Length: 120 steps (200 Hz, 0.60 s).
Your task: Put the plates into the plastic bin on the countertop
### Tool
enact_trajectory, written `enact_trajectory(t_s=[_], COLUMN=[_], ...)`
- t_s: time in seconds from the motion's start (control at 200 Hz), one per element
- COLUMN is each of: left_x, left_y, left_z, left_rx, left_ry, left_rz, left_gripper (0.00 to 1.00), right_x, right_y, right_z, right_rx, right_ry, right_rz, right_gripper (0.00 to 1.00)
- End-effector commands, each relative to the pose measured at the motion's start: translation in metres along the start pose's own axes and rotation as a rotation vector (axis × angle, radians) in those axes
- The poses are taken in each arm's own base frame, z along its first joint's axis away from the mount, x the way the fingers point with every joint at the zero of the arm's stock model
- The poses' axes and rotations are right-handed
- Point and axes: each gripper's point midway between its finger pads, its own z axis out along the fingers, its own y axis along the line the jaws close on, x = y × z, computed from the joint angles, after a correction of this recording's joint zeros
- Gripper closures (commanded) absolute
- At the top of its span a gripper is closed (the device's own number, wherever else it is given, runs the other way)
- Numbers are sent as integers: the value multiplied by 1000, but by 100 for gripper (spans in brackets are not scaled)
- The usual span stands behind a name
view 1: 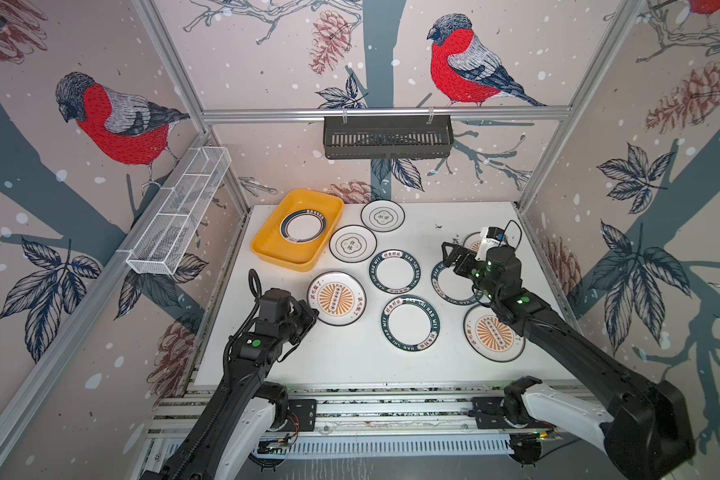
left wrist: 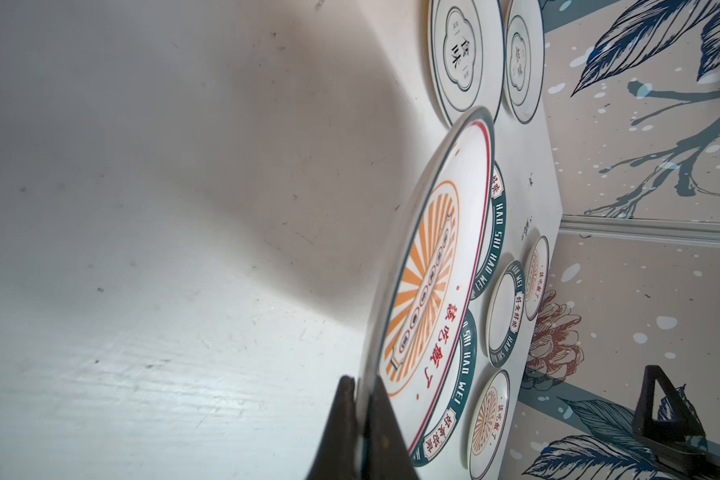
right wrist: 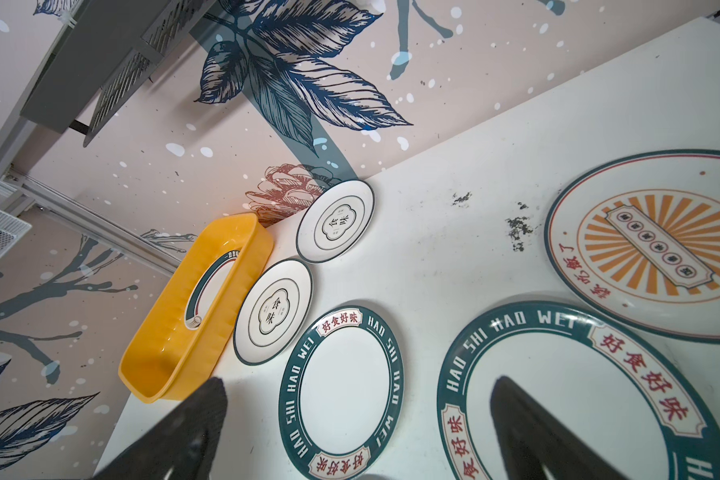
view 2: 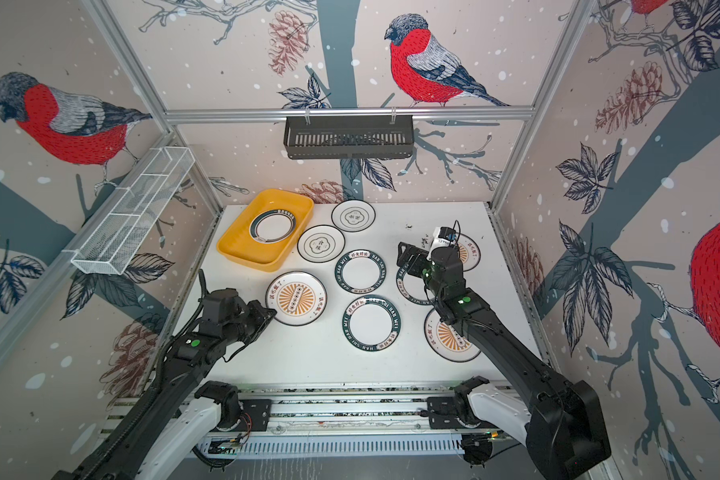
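My left gripper (view 1: 313, 317) (left wrist: 360, 384) is shut on the near rim of an orange sunburst plate (view 1: 336, 298) (left wrist: 433, 266) held above the countertop (view 1: 341, 361). The yellow plastic bin (view 1: 279, 259) at the back left holds one green-rimmed plate (view 1: 303, 225). My right gripper (view 1: 452, 253) (right wrist: 358, 386) hangs open and holds nothing, above a green-rimmed plate (view 1: 447, 286) (right wrist: 578, 399). Two flower plates (view 1: 382, 215) (view 1: 352, 243), two more green-rimmed plates (view 1: 394, 271) (view 1: 410, 323) and two more sunburst plates (view 1: 493, 332) (right wrist: 657, 245) lie flat.
A black slatted basket (view 1: 387, 137) hangs on the back wall. Along the left wall hangs a white wire-mesh basket (view 1: 179, 208). Aluminium rails (view 1: 383, 399) run along the front edge. Dark specks (right wrist: 518, 226) mark the tabletop at the back right.
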Motion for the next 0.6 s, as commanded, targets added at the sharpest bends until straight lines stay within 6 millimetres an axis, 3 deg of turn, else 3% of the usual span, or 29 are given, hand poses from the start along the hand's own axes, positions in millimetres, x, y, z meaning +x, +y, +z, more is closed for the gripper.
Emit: enact_trajectory(t_s=[0.0, 0.29, 0.595], left_x=[-9, -30, -66], left_y=[-16, -65, -104], left_z=[-4, -7, 5], left_rx=[31, 164, 279], left_ry=[-25, -66, -144], left_rz=[53, 114, 135], left_gripper=[100, 100, 100], right_x=[0, -3, -3], right_y=[0, -3, -3], right_z=[-3, -4, 1], right_rx=[-14, -13, -2], right_ry=[3, -2, 8], right_rz=[-17, -17, -12], right_gripper=[0, 0, 0])
